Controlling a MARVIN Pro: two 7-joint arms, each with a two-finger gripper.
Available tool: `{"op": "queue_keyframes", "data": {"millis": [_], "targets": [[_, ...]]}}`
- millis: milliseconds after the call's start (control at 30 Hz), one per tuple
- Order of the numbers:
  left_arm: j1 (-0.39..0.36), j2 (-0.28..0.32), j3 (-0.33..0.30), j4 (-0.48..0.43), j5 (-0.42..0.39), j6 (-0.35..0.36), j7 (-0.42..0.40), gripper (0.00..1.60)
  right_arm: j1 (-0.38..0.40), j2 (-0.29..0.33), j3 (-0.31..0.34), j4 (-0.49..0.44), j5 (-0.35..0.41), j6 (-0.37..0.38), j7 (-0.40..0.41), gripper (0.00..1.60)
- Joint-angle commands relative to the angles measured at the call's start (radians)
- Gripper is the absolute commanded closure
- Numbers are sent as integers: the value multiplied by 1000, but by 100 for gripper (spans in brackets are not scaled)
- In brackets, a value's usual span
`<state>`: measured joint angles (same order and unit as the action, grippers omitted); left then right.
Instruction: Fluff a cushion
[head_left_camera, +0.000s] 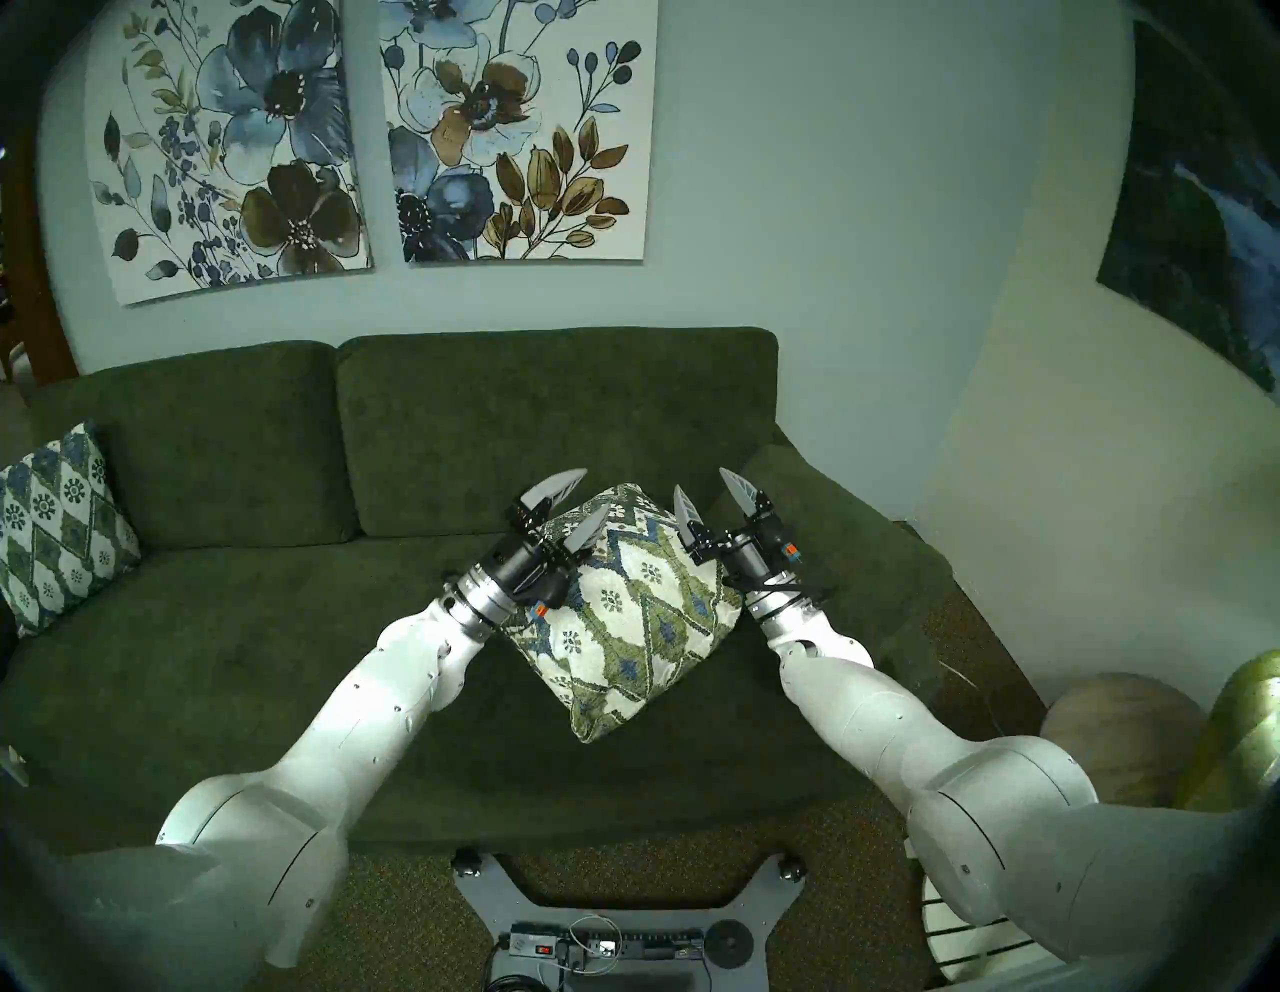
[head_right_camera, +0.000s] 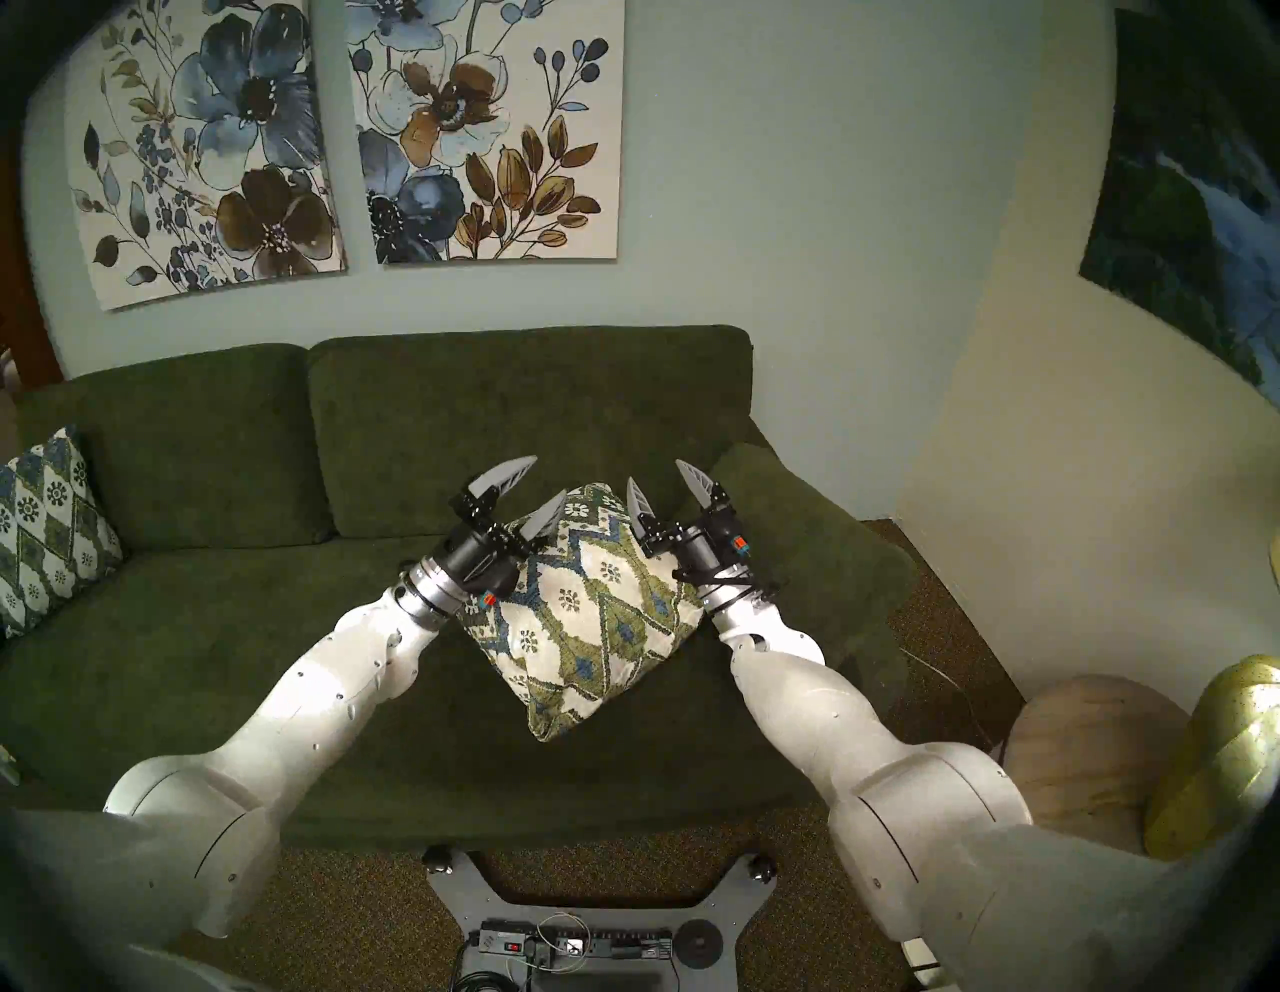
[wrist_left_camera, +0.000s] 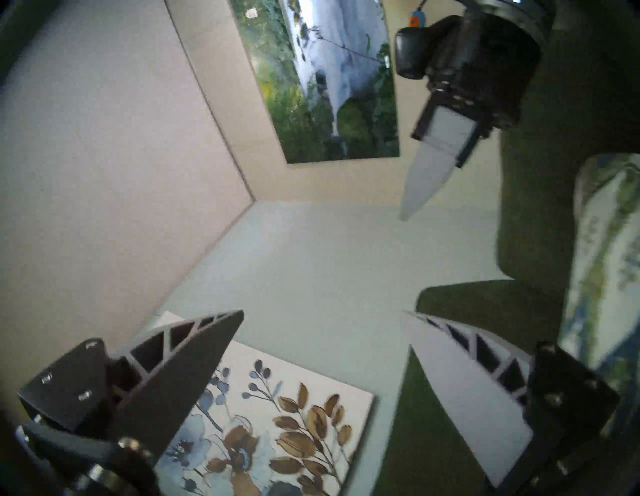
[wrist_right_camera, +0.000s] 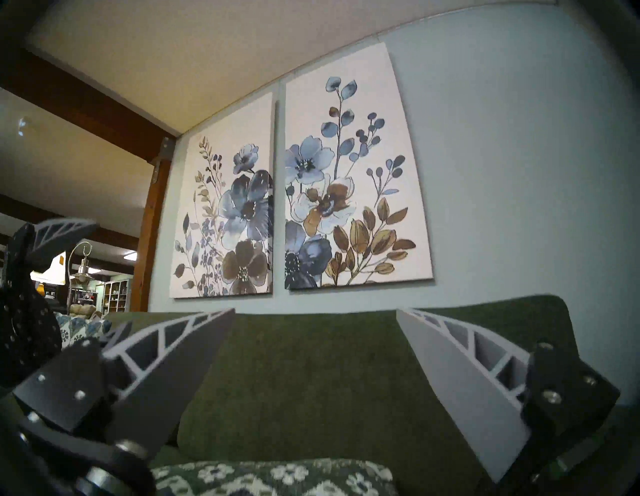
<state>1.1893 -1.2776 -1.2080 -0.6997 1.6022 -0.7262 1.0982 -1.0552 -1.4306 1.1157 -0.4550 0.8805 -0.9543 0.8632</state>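
Cushion (head_left_camera: 627, 609) on sofa (head_left_camera: 242, 623), flanked by left hand (head_left_camera: 573, 504), right hand (head_left_camera: 710, 500); both spread, empty.

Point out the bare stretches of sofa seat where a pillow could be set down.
The widest free stretch of the sofa seat lies between the bluer diamond-lattice pillow and the left arm. The right end is crowded: the chevron cushion sits between the open left gripper and right gripper.

Dim indoor light with a greenish cast; fisheye bending and a dark rim in all views; the left wrist view is motion-blurred, the cushion (wrist_left_camera: 602, 263) there smeared
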Motion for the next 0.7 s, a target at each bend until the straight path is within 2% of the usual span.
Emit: {"op": "queue_keyframes", "data": {"millis": [0, 233, 667], "targets": [[75, 2, 1, 105, -7, 1, -7, 0, -61, -35, -29, 64, -9, 21, 8, 0], [125, -37, 14, 216, -10, -2, -24, 0, -112, -61, -56, 147, -9, 52, 12, 0], [148, -87, 7, 329, -37, -6, -65, 0, -152, -61, -64, 251, -2, 103, 7, 0]]}}
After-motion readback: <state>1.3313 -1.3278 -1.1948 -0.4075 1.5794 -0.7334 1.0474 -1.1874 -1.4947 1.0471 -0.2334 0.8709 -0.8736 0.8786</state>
